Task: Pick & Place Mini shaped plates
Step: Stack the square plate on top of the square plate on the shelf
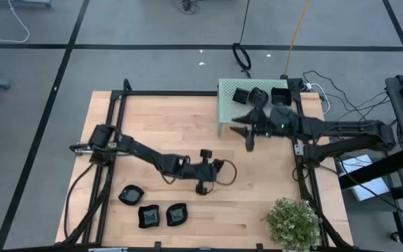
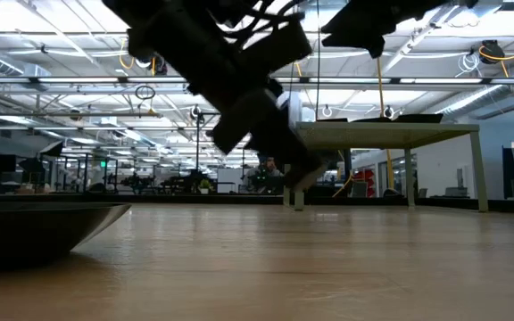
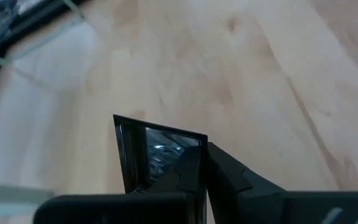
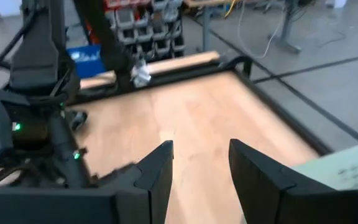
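— Left gripper [image 1: 219, 171] first: what is it doing?

— It hangs over the middle of the worktop [image 1: 166, 126], a little toward the near edge, with its fingers clenched on a square black plate [image 3: 160, 155]. The left wrist view shows the glossy dish pinched at one edge between the dark fingers [image 3: 229, 174], with bare wood beyond it.

— Is the plate touching the wood?

— I cannot tell from these views.

— And the right gripper [image 1: 250, 140]?

— It sits just off the near-left corner of the pale green stand [image 1: 224, 105] at the far right of the worktop. Its fingers stand apart with nothing between them; the right wrist view shows only wood in the gap.

— Where are the other mini plates?

— Three lie by the near-left corner of the worktop: a rounded one [image 1: 130, 194], a square one [image 1: 148, 216] and another [image 1: 176, 214] just beside it. More black dishes [image 1: 249, 95] rest on top of the green stand.

— Anything else on the worktop?

— A small leafy plant [image 1: 292, 220] stands at the near-right corner.
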You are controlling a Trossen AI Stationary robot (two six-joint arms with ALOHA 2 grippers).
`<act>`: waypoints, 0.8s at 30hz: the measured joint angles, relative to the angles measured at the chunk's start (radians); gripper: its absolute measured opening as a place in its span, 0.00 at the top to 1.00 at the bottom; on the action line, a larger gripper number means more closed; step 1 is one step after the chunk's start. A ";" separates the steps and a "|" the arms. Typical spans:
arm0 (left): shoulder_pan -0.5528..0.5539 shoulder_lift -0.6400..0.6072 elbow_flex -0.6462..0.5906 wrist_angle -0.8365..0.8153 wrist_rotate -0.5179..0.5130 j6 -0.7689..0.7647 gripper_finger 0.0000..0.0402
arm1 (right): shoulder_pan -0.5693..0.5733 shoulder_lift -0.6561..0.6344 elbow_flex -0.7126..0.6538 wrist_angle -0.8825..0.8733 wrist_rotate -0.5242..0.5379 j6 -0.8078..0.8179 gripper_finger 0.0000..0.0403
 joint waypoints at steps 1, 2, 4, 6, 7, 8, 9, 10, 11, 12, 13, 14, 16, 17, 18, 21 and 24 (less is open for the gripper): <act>-0.014 0.010 0.000 -0.012 -0.021 -0.018 0.94 | 0.027 0.000 -0.013 -0.001 0.022 0.009 0.64; -0.025 0.019 0.000 -0.020 -0.035 -0.033 0.94 | 0.053 0.000 -0.027 -0.001 0.046 0.016 0.64; -0.041 0.033 0.000 -0.015 -0.040 -0.064 0.95 | 0.101 0.000 -0.051 -0.001 0.095 0.020 0.64; -0.049 0.040 0.000 -0.029 -0.043 -0.103 0.96 | 0.141 0.000 -0.074 0.000 0.139 0.020 0.64; -0.052 0.043 0.000 -0.027 -0.044 -0.127 0.97 | 0.158 0.000 -0.084 0.000 0.154 0.020 0.64; -0.052 0.043 0.000 -0.032 -0.044 -0.155 0.98 | 0.174 0.000 -0.092 -0.001 0.169 0.020 0.64; -0.051 0.043 0.000 -0.035 -0.044 -0.188 0.99 | 0.187 0.000 -0.098 0.000 0.176 0.020 0.64; -0.050 0.043 0.000 -0.029 -0.045 -0.227 0.99 | 0.198 0.000 -0.104 0.005 0.189 0.020 0.64; -0.048 0.043 0.000 -0.024 -0.045 -0.267 0.98 | 0.206 0.000 -0.109 0.008 0.195 0.020 0.64; -0.047 0.043 0.000 -0.023 -0.045 -0.307 0.97 | 0.212 0.000 -0.117 0.014 0.197 0.020 0.64; -0.046 0.043 0.000 -0.022 -0.045 -0.341 0.95 | 0.215 0.000 -0.124 0.025 0.197 0.020 0.64; -0.044 0.043 0.000 -0.021 -0.043 -0.372 0.92 | 0.217 0.000 -0.132 0.044 0.196 0.020 0.64; -0.042 0.043 0.000 -0.018 -0.022 -0.418 0.87 | 0.220 0.000 -0.144 0.075 0.197 0.020 0.64; -0.042 0.043 0.000 -0.014 -0.008 -0.434 0.84 | 0.220 0.000 -0.151 0.093 0.197 0.020 0.64; -0.042 0.043 0.000 -0.007 0.007 -0.445 0.81 | 0.220 0.000 -0.157 0.105 0.197 0.020 0.64; -0.042 0.034 0.000 0.023 0.038 -0.459 0.73 | 0.220 0.000 -0.161 0.100 0.194 0.016 0.64; -0.042 -0.011 0.000 0.053 0.053 -0.459 0.67 | 0.220 0.000 -0.161 0.082 0.187 0.013 0.64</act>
